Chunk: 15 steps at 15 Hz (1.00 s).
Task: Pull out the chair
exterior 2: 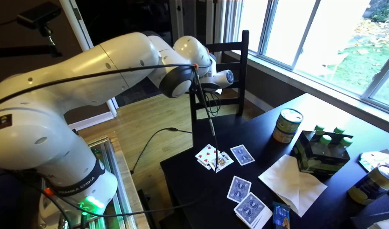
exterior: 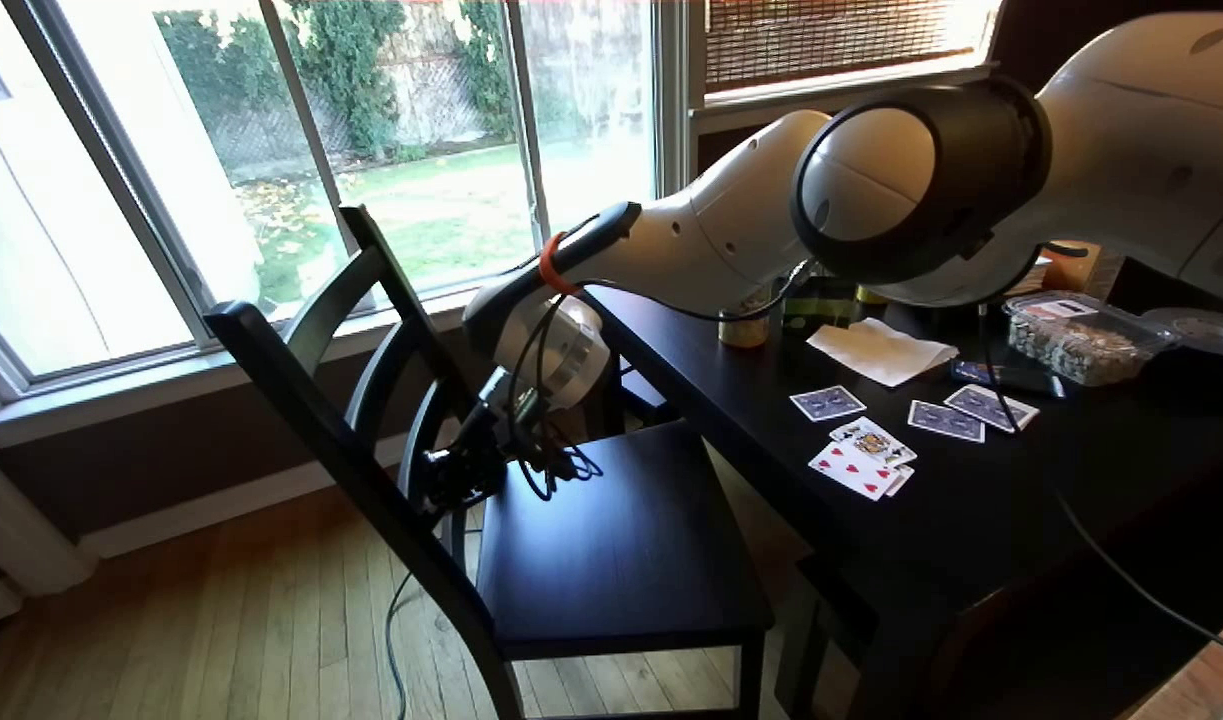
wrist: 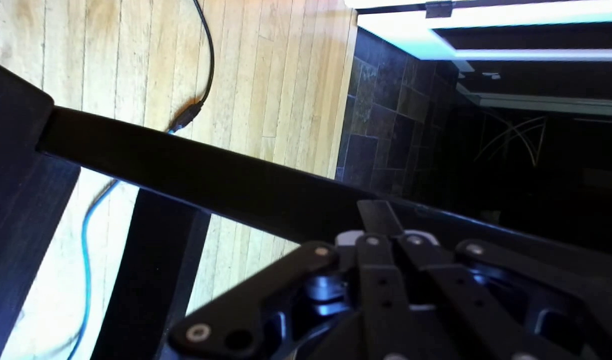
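The chair [exterior: 621, 540] is dark wood and stands beside the long side of the table, its back away from the table. Its slatted back also shows in an exterior view [exterior 2: 244, 70], partly behind the arm. In the wrist view a dark post [wrist: 225, 175] of the chair's back crosses diagonally. My gripper [wrist: 386, 235] is at the chair's back, low among the slats. Its fingers are close together, and nothing shows between the pads. In an exterior view the gripper [exterior: 436, 480] is dark against the chair, its fingertips hard to make out.
The dark table [exterior: 671, 350] bears playing cards [exterior: 861, 460], a paper [exterior: 881, 350], a plastic tub [exterior: 1081, 340], cans [exterior 2: 286, 125] and a bottle carrier [exterior 2: 321, 156]. A cable [exterior: 396, 640] lies on the floor near the chair. A window wall [exterior: 131, 410] stands behind.
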### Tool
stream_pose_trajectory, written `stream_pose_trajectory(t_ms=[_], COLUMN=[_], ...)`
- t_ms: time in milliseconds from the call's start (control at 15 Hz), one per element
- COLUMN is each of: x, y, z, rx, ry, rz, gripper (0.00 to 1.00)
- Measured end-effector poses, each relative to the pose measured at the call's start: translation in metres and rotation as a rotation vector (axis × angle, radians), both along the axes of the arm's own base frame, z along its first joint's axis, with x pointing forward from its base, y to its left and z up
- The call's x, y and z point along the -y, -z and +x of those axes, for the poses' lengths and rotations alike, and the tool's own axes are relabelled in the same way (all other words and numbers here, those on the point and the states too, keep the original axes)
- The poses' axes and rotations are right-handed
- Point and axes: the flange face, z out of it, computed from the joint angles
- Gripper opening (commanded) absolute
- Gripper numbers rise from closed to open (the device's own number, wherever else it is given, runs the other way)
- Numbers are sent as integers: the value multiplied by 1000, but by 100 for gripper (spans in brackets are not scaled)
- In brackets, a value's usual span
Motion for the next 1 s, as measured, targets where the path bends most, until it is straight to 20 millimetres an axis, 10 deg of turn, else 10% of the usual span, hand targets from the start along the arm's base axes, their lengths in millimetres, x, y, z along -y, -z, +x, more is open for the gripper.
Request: stream_pose_trajectory(t_ms=[1000], x=[-1], y=[-1], z=[6], rx=[25], ry=[-4], rz=[-25], gripper=[0])
